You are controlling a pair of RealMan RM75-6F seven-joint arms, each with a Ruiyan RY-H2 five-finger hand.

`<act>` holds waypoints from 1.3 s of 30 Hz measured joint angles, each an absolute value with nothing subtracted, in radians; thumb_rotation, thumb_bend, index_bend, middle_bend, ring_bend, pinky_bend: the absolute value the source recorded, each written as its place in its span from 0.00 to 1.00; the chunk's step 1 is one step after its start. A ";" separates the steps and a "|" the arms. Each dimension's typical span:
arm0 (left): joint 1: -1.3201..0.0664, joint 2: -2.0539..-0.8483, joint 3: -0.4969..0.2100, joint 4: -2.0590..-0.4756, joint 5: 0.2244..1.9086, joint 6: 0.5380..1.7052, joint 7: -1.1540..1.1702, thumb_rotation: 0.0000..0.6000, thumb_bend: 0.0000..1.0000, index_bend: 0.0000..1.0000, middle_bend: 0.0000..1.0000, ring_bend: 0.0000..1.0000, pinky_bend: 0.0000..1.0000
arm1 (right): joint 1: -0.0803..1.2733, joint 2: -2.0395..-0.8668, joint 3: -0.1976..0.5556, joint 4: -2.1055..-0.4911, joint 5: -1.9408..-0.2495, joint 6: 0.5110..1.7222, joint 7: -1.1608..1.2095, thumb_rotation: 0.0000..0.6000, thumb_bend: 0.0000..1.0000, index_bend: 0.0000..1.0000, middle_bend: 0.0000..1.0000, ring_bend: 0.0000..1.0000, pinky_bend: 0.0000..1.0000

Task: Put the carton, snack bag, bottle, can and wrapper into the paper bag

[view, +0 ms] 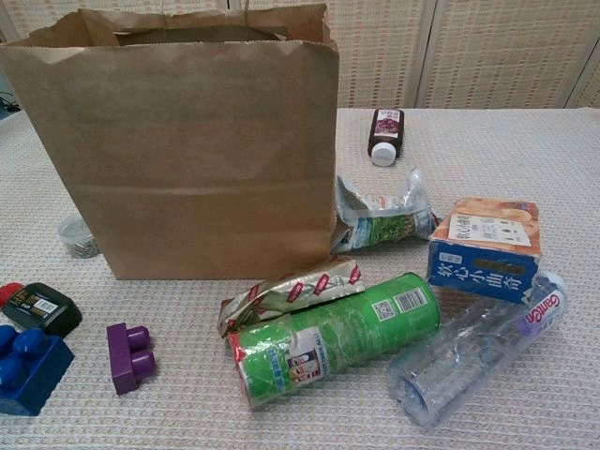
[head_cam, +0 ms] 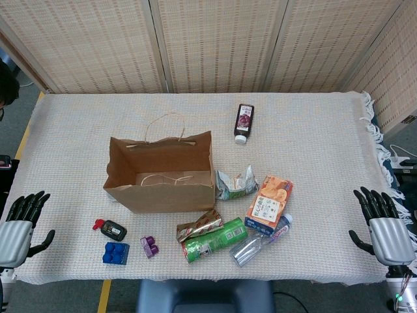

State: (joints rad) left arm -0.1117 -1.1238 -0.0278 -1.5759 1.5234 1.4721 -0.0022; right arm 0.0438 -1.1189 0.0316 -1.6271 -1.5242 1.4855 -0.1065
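The brown paper bag [head_cam: 163, 171] [view: 183, 155] stands upright and open-topped at table centre. To its right lies a crumpled silver-green snack bag [head_cam: 236, 184] [view: 384, 214]. An orange-and-blue carton [head_cam: 270, 203] [view: 487, 248] lies further right. In front lie a brown wrapper [head_cam: 199, 225] [view: 291, 292], a green can [head_cam: 214, 240] [view: 333, 337] on its side, and a clear plastic bottle [head_cam: 260, 240] [view: 478, 347]. My left hand [head_cam: 18, 225] hovers open off the table's left edge. My right hand [head_cam: 384, 225] is open off the right edge. Neither touches anything.
A small dark juice bottle [head_cam: 243, 122] [view: 384, 136] lies behind the bag. At front left sit a blue brick [head_cam: 116, 252] [view: 28, 366], a purple brick [head_cam: 150, 246] [view: 129, 356] and a black-and-red object [head_cam: 111, 228] [view: 37, 307]. Woven screens stand behind the table.
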 measured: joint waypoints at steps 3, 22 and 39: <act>-0.111 -1.124 -0.027 -1.575 1.525 1.474 -0.002 1.00 0.37 0.00 0.00 0.00 0.00 | 0.044 -1.118 0.031 -1.626 -1.526 1.486 -0.106 1.00 0.18 0.00 0.00 0.00 0.03; -0.113 -1.125 -0.030 -1.579 1.519 1.470 0.005 1.00 0.37 0.00 0.00 0.00 0.00 | 0.147 -1.054 0.008 -1.633 -1.560 1.294 -0.075 1.00 0.11 0.00 0.00 0.00 0.03; -0.118 -1.122 -0.037 -1.592 1.499 1.455 0.013 1.00 0.37 0.00 0.00 0.00 0.00 | 0.367 -1.150 0.105 -1.691 -1.386 1.056 -0.221 1.00 0.09 0.00 0.00 0.00 0.02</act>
